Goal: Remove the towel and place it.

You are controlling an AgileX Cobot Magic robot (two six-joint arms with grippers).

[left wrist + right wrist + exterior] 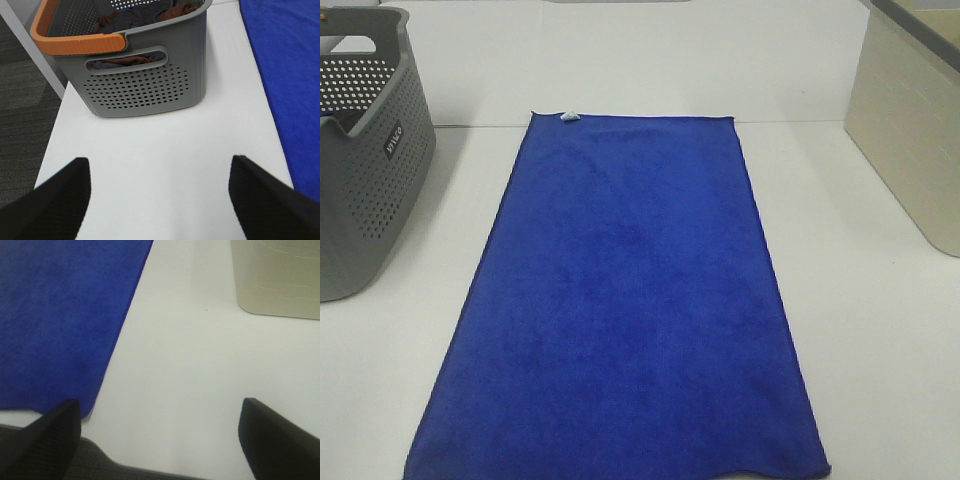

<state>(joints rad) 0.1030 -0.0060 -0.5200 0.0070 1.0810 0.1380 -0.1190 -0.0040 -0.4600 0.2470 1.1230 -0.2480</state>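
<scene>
The royal-blue towel [625, 300] lies spread flat down the middle of the white table, its small white tag [568, 116] at the far left corner. Its edge shows in the left wrist view [287, 75] and a near corner in the right wrist view [60, 320]. Neither gripper shows in the exterior view. My left gripper [160, 200] is open and empty above bare table, between the grey basket [145, 75] and the towel. My right gripper [160, 435] is open and empty above bare table beside the towel's near right corner.
The grey perforated basket [365, 150] with an orange handle [75, 42] stands at the far left and holds dark and brown clothes [135, 20]. A beige bin [910, 130] stands at the far right, also in the right wrist view [277, 277]. The table's near edge [150, 470] is close.
</scene>
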